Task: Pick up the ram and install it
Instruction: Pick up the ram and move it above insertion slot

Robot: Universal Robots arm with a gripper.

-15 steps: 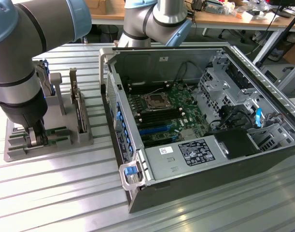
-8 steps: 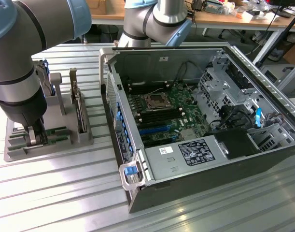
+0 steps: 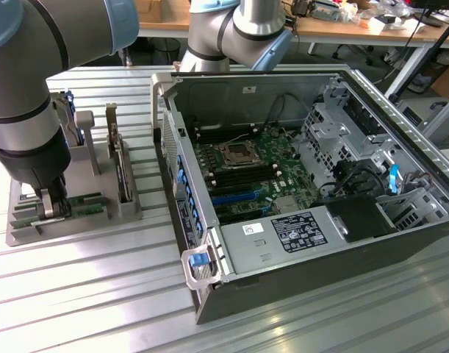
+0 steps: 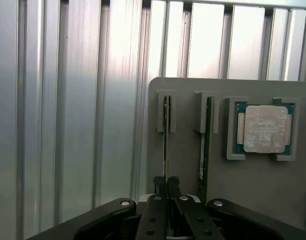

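I see the gripper [image 4: 166, 180] low over the grey tray [image 4: 188, 90], its two fingers closed on the ram [image 4: 166, 135] — the thin green stick that stands on its edge in a slot of the tray. A second stick [image 4: 206, 140] stands just beside it in the next slot, and a processor chip [image 4: 265, 128] lies in a pocket further along the tray. The ram seems not yet lifted out, so I judge only the grasp is done. The open computer case [image 3: 400, 110] stands beside the tray, on the exterior view's right — carrying the stick there and pressing it into the motherboard [image 3: 253, 169] is all left to do.
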